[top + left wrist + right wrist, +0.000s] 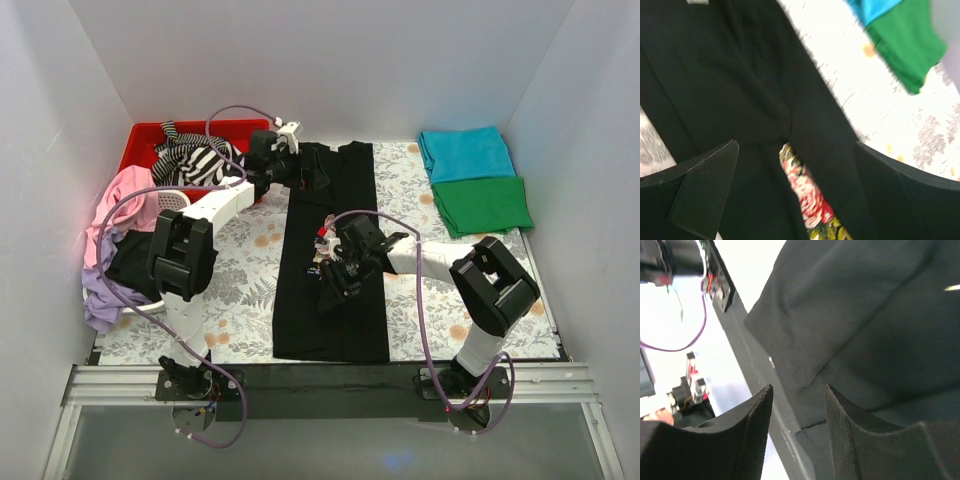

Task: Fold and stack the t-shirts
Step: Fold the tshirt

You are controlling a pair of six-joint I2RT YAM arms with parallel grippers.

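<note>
The long black cloth t-shirt with the rose picture [335, 320] lies in a thin strip down the middle of the flowery worktop [250, 290]. It runs from the near edge to the far side. The left hand [795, 150] is over the far end of the shirt. It is open very wide and holds nothing. The right hand [799, 390] is over the middle of the shirt's width, in its near half. Its fingers are about half apart, and I can see nothing between them.

I think the strip needs one more fold, end to end. Here is what could go wrong. If the right hand pinches only the top layer, the strip could fall open when it is lifted. If it grabs too little cloth, the shirt may slip out. If just one side goes up, the fold could land crooked.

The folded teal t-shirt [465, 152] and the folded green t-shirt [482, 203] sit at the far right, well apart from the hands.
</note>
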